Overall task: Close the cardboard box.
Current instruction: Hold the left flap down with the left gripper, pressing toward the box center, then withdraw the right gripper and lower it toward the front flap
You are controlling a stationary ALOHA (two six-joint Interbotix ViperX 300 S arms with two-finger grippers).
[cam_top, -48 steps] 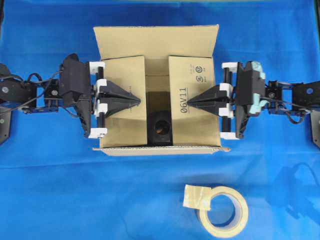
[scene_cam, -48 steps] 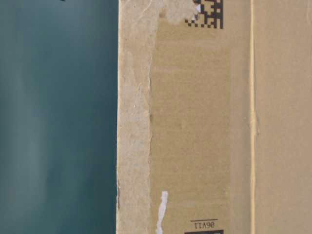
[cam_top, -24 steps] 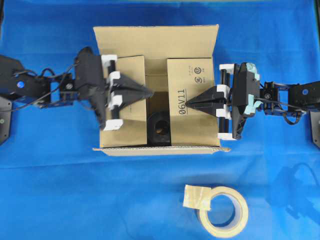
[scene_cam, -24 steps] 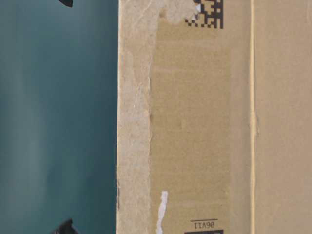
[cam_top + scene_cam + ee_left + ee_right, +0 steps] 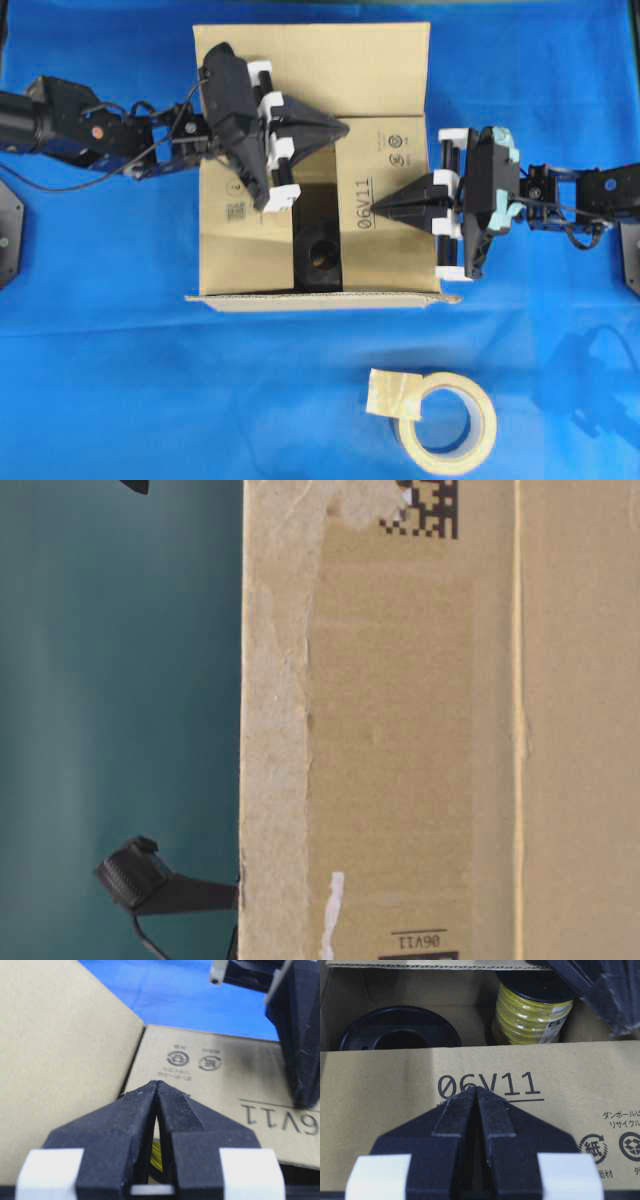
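I saw the cardboard box [image 5: 385, 210] as matt brown corrugated board, its side face in the table-level view rough and torn where tape had peeled. The left gripper [image 5: 340, 128] and right gripper [image 5: 376, 208] looked matt black layered plastic. The tape roll [image 5: 447, 420] seemed smooth beige paper on blue cloth [image 5: 120, 380].

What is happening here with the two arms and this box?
Two robot arms are closing a cardboard box. The right gripper, shut, rests on the folded right flap. The left gripper, also shut, hovers near the back flap. The middle gap is open, showing spools inside.
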